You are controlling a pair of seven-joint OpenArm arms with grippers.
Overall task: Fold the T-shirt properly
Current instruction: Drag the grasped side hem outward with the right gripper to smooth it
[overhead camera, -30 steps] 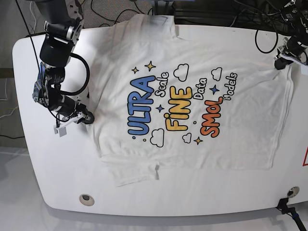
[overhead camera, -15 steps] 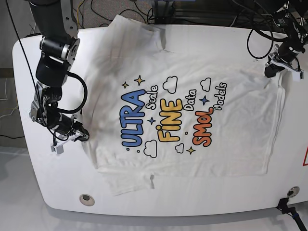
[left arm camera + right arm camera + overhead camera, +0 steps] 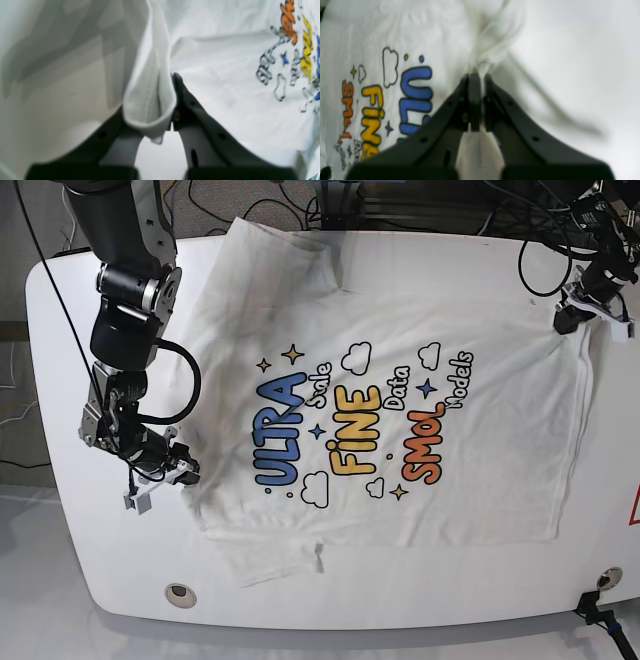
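Reaching low at opposite edges, left claw and right claw each pinch the T-shirt

Left claw and right claw both clamped, arms spread wide.

In the left wrist view a folded T-shirt edge hides the left gripper's left finger. Both wrist views are blurred, and the print is cut off at their edges.
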